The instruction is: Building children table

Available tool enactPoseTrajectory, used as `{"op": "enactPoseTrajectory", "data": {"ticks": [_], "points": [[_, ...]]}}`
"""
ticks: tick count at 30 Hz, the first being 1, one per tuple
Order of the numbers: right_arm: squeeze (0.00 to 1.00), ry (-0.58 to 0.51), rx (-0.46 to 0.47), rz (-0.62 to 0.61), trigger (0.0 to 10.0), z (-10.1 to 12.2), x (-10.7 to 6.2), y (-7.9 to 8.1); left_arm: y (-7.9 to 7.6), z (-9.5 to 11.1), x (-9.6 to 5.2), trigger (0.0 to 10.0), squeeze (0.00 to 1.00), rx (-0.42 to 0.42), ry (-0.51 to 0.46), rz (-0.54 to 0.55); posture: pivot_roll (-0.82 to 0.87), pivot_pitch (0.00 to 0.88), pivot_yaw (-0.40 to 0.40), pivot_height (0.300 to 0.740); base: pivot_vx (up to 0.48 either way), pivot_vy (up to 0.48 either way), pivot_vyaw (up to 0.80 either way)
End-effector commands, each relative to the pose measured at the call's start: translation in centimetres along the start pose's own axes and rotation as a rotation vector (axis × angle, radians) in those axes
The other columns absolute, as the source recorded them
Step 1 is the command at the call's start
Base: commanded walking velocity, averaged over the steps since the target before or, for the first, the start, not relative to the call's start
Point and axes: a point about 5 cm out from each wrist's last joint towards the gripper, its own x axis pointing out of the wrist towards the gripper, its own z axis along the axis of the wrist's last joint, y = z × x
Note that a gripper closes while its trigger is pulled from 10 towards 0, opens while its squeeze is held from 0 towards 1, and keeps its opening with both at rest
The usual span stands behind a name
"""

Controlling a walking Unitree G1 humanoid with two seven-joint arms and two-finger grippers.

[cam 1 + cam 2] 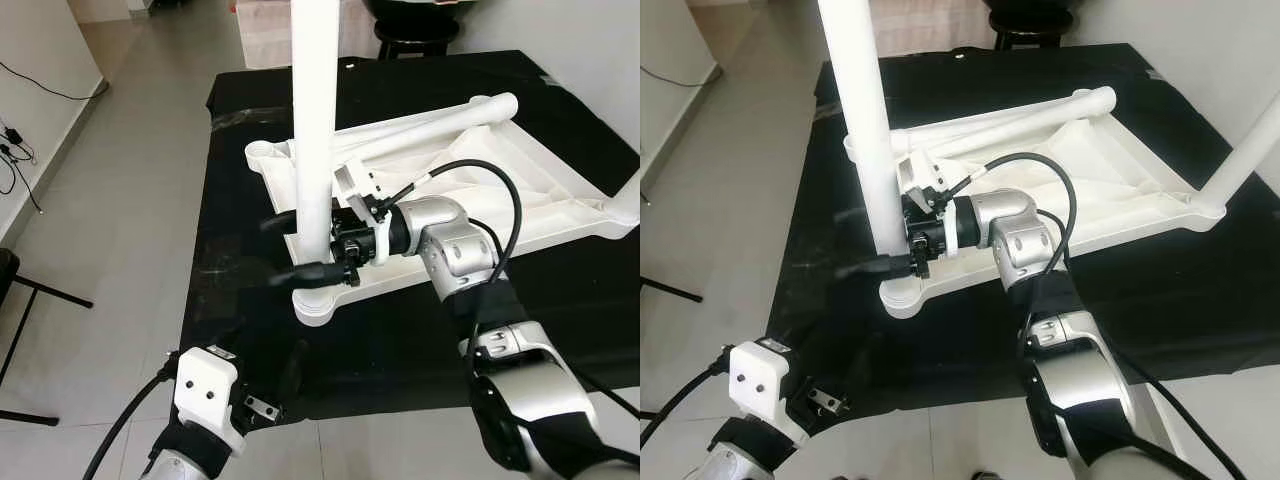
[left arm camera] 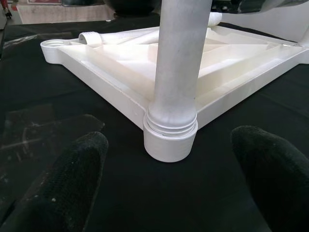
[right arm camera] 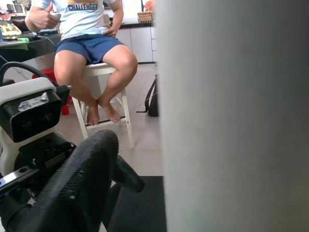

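My right gripper stands open around the upright white plastic leg just above its corner socket; my left gripper, fingers apart, waits below it.

Along my left jaws I see a white table leg standing upright, its threaded end seated in the round corner socket of the upturned white tabletop. The tabletop lies flat on a black cloth, its ribbed underside facing up. My two black fingers sit spread wide apart, low over the cloth, near the socket but not touching it.
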Motion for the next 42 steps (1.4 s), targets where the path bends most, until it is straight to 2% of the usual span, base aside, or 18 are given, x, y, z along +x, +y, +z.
{"op": "enactPoseTrajectory", "data": {"ticks": [1, 7, 11, 12, 13, 17, 19, 27, 28, 31, 32, 33, 34, 35, 39, 40, 41, 42], "points": [[0.00, -0.024, -0.009, 0.076, 0.0, 0.2, 0.7, 0.2, 0.0, 0.0, -0.2, 10.0, 0.00, -0.002, 0.000, 0.008, 0.05, 0.182, 0.000, 0.740, 0.000, 0.000, 0.00], [0.00, -0.055, -0.001, 0.001, 0.0, -0.7, 0.2, 0.4, -0.1, 0.1, -0.1, 10.0, 0.00, -0.004, -0.003, 0.009, 0.04, 0.186, -0.004, 0.740, 0.000, 0.000, 0.00], [0.00, -0.067, 0.014, -0.216, 0.0, -2.5, -0.3, 0.7, -0.2, 0.1, -0.1, 10.0, 0.00, -0.006, -0.004, 0.009, 0.03, 0.187, -0.011, 0.740, 0.000, 0.000, 0.00], [0.00, -0.048, 0.083, -0.507, 0.0, -4.6, -0.4, 1.2, -0.2, 0.1, -0.2, 10.0, 0.00, -0.004, -0.005, 0.010, 0.04, 0.191, -0.019, 0.740, 0.000, 0.000, 0.00], [0.00, -0.048, 0.083, -0.507, 0.0, -4.6, -0.4, 1.2, -0.2, 0.1, -0.2, 10.0, 0.00, -0.004, -0.005, 0.010, 0.04, 0.191, -0.019, 0.740, 0.000, 0.000, 0.00], [0.00, 0.016, 0.116, -0.899, 0.0, -6.4, -0.7, 1.5, -0.1, 0.2, -0.2, 10.0, 0.00, -0.002, -0.006, 0.012, 0.03, 0.195, -0.012, 0.740, 0.000, 0.000, 0.00], [0.00, 0.083, 0.128, -1.106, 0.0, -7.6, 0.0, 3.7, 0.0, 0.2, -0.2, 10.0, 0.00, -0.001, -0.005, 0.010, 0.02, 0.194, -0.003, 0.740, 0.000, 0.000, 0.00], [0.00, 0.005, 0.141, -1.000, 0.0, -6.4, 2.5, 3.0, -0.1, 0.2, -0.1, 10.0, 0.00, -0.001, -0.004, 0.001, 0.03, 0.188, -0.001, 0.740, 0.000, 0.000, 0.00], [0.00, -0.018, 0.150, -0.948, 3.8, -5.9, 3.0, 2.8, -0.1, 0.2, -0.1, 10.0, 0.00, 0.000, -0.005, 0.003, 0.03, 0.190, -0.001, 0.740, 0.000, 0.000, 0.00], [0.00, -0.030, 0.157, -0.869, 3.8, -5.6, 3.5, 2.8, 0.0, 0.3, -0.1, 10.0, 0.00, 0.001, -0.007, 0.005, 0.04, 0.190, -0.001, 0.740, 0.000, 0.000, 0.00], [0.00, -0.038, 0.127, -0.746, 10.0, -5.0, 3.8, 3.1, 0.0, 0.3, -0.1, 10.0, 0.00, 0.002, -0.007, 0.009, 0.04, 0.186, 0.007, 0.740, 0.000, 0.000, 0.00], [0.19, -0.055, 0.133, -0.655, 10.0, -4.5, 3.3, 2.8, 0.0, 0.3, -0.1, 10.0, 0.00, 0.004, -0.006, 0.009, 0.05, 0.186, 0.009, 0.740, 0.000, 0.000, 0.00], [0.19, -0.055, 0.133, -0.655, 10.0, -4.5, 3.3, 2.8, 0.0, 0.3, -0.1, 10.0, 0.00, 0.004, -0.006, 0.009, 0.05, 0.186, 0.009, 0.740, 0.000, 0.000, 0.00], [1.00, -0.056, 0.099, -0.602, 10.0, -3.7, 2.4, 2.3, 0.1, 0.3, -0.1, 10.0, 0.00, 0.003, -0.004, 0.008, 0.05, 0.186, 0.008, 0.740, 0.000, 0.000, 0.00], [1.00, -0.035, 0.005, -0.478, 10.0, -2.1, 0.6, 1.2, -0.1, 0.3, -0.1, 10.0, 0.00, 0.001, -0.002, 0.001, 0.06, 0.191, 0.005, 0.740, 0.000, 0.000, 0.00], [0.67, -0.007, -0.033, -0.406, 10.0, -1.8, 0.1, 1.0, -0.1, 0.3, -0.1, 10.0, 0.00, -0.001, -0.001, 0.000, 0.06, 0.193, 0.003, 0.740, 0.000, 0.000, 0.00], [0.67, -0.007, -0.033, -0.406, 10.0, -1.8, 0.1, 1.0, -0.1, 0.3, -0.1, 10.0, 0.00, -0.001, -0.001, 0.000, 0.06, 0.193, 0.003, 0.740, 0.000, 0.000, 0.00], [0.00, 0.034, -0.052, -0.327, 10.0, -1.7, -0.3, 0.9, -0.2, 0.3, -0.2, 10.0, 0.00, -0.001, -0.001, -0.001, 0.07, 0.196, 0.004, 0.740, 0.000, 0.000, 0.00]]}}
